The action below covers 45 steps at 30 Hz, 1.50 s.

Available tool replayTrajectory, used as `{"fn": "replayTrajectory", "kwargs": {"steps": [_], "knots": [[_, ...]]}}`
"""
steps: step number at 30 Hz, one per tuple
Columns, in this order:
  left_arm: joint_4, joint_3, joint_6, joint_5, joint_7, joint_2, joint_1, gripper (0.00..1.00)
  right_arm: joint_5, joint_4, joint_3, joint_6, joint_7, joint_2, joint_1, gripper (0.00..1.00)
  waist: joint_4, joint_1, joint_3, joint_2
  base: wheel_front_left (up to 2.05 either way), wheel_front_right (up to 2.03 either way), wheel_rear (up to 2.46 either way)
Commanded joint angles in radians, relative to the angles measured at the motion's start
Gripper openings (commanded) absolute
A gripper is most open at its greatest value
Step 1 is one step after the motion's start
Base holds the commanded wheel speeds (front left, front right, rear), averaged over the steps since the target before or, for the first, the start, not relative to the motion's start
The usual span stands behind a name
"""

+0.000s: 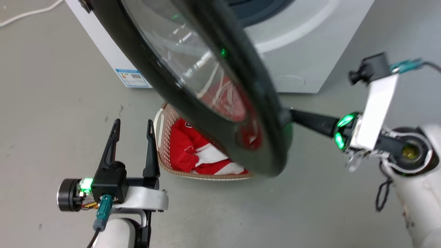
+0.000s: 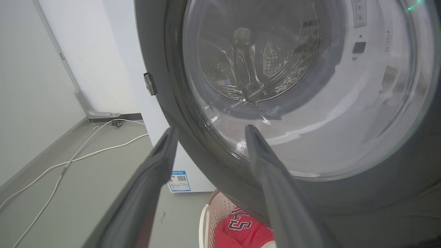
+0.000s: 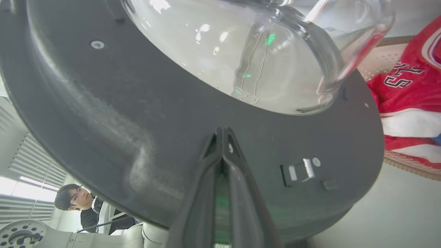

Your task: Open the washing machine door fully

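While swung out from the front of one washing machine [image 1: 303, 51], hangs partly open: one washing machine door [image 1: 272, 151], hinged at the machine's side toward the robot's left, slanting away from the drum mouth. On the floor before the machine, under the door's free edge, one pale basket [image 1: 162, 137] with one red-and-white garment [image 1: 186, 148]. Two grippers: right gripper [image 3: 223, 132], both fingers pressed together, tips against the door's inner black face; left gripper [image 1: 133, 121], fingers spread, empty, farther out from the machine, apart from the door.
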Motion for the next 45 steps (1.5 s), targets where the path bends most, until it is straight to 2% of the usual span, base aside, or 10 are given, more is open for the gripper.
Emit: {"fn": "replayTrajectory", "kwargs": {"steps": [1,20,30,37,45], "knots": [[0.003,0.000,0.000,0.003,-0.003,0.004,0.014,1.00,0.010,-0.014,0.008,0.003,0.004,0.011,0.023,0.00,0.002,0.0001,-0.018,0.0000,0.00,0.00,0.00],[0.011,-0.007,-0.003,-0.001,-0.003,0.001,0.070,1.00,0.033,-0.097,0.121,0.003,0.016,0.114,0.193,0.00,0.030,0.0001,-0.097,0.0000,0.00,0.00,0.00],[0.018,-0.005,0.001,-0.003,-0.003,0.000,0.098,1.00,0.035,-0.074,0.134,0.003,0.002,0.129,0.266,0.00,0.028,0.0001,-0.141,0.0000,0.00,0.00,0.00],[0.026,-0.002,0.002,-0.005,-0.003,0.000,0.127,1.00,0.044,-0.072,0.065,0.003,-0.076,0.129,0.313,0.00,0.019,0.0001,-0.185,0.0000,0.00,0.00,0.00],[0.024,0.014,0.005,-0.005,-0.003,0.000,0.170,1.00,-0.029,-0.137,-0.093,0.003,-0.345,0.161,0.372,0.00,-0.005,0.0001,-0.232,0.0000,0.00,0.00,0.00]]}}
